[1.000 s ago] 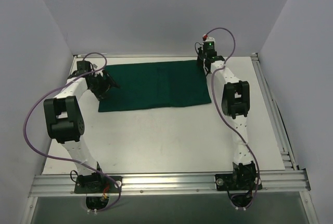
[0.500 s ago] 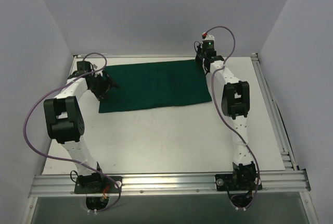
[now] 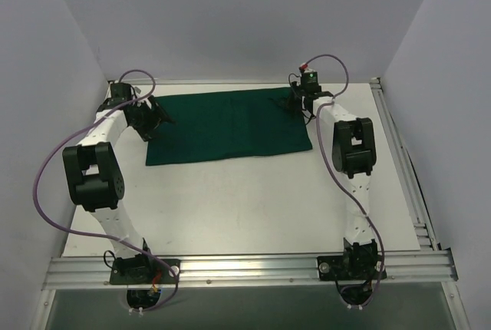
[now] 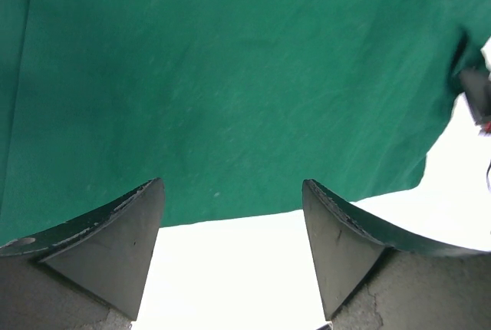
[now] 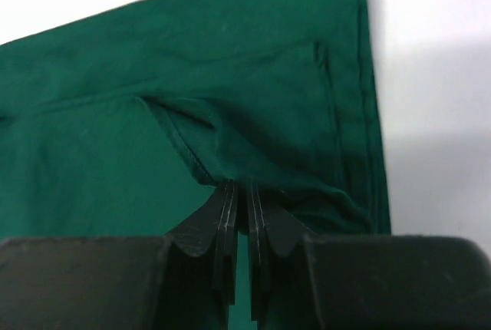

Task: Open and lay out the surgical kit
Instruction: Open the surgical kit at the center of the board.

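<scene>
Right gripper: clamped shut on a raised pleat of the green cloth wrap, near its far right corner; in the wrist view the fabric tents up into the closed fingers.
Right arm, change: over the last second the wrist has swung from just off the corner to lean over the cloth, and a small ridge now stands there where the fabric lay flat.
Left gripper: jaws wide apart with nothing between them, hovering above the left edge of the wrap.
Left arm, change: it has barely moved; the jaws stay spread.
Wrap, position: a wide dark green rectangle on the far half of the white table, between the two grippers. Its outline has barely shifted.
Layers: seams and an inner flap edge near the pinch suggest it is still folded over itself.
Tray and instruments: none in sight; if they are here, the cloth hides them.
Meaning for the task: the right side seems to have its hold on a top layer. The left has no grip yet, so the next unfold looks ready only on one side.
Risk: the pinch may have caught more than one layer, which would drag the whole wrap instead of peeling it open.
</scene>
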